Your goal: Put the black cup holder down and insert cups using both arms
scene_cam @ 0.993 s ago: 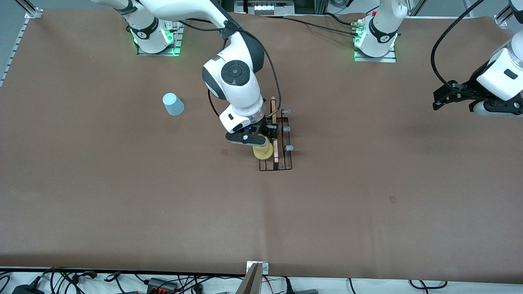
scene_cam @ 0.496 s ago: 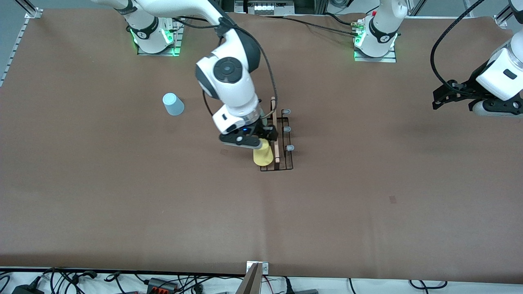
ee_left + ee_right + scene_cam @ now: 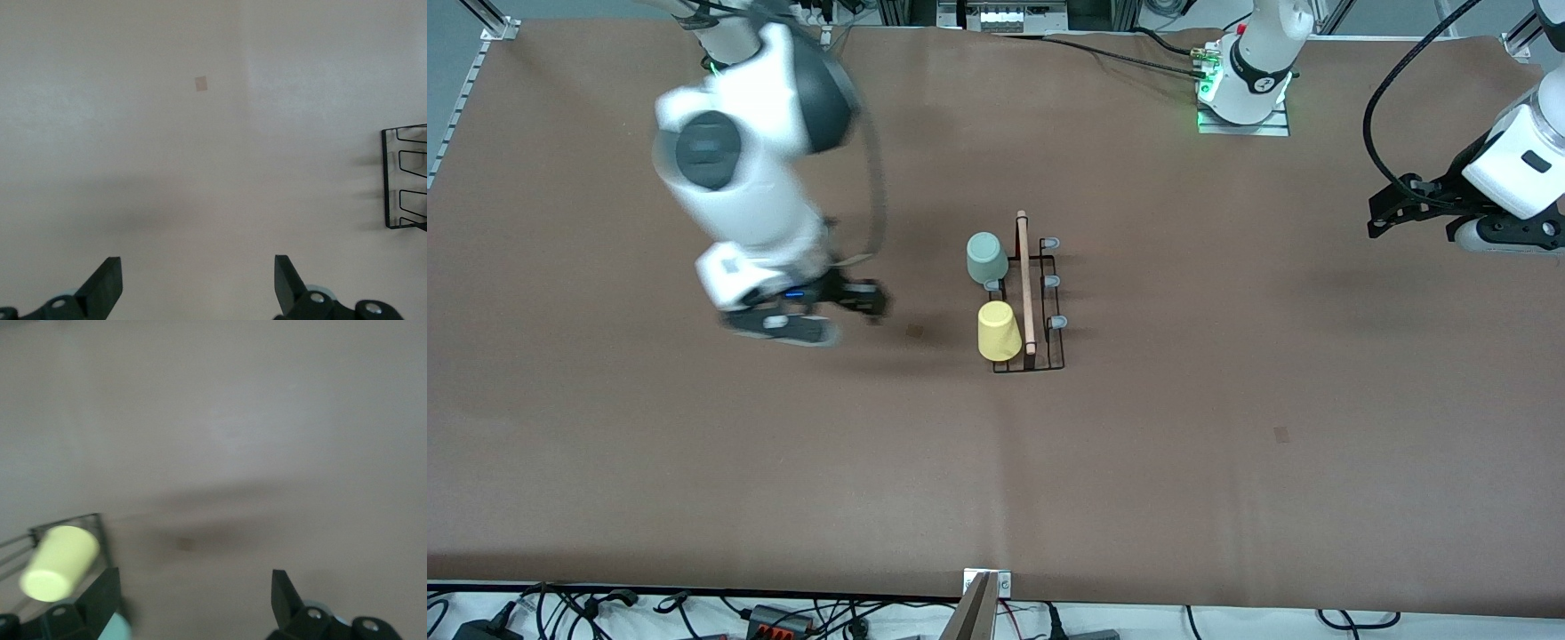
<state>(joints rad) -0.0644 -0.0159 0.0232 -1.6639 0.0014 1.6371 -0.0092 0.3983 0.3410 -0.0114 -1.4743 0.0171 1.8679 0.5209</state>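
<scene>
- The holder (image 3: 1032, 302) is set near the table's middle, its wooden rod (image 3: 1024, 280) running toward the front camera
- A yellow cup (image 3: 998, 331) is seated upside down on a peg at the holder's nearer end, on the right arm's side; it is seen also in the right wrist view (image 3: 59, 561)
- A green cup (image 3: 986, 258) is seated on a peg farther from the camera, on the same side
- Three grey pegs (image 3: 1053, 281) on the left arm's side are bare
- The right gripper (image 3: 831, 307) is held over bare table toward the right arm's end, fingers spread wide, nothing gripped
- The left gripper (image 3: 1387, 218) waits over the left arm's end of the table, wide open and empty
</scene>
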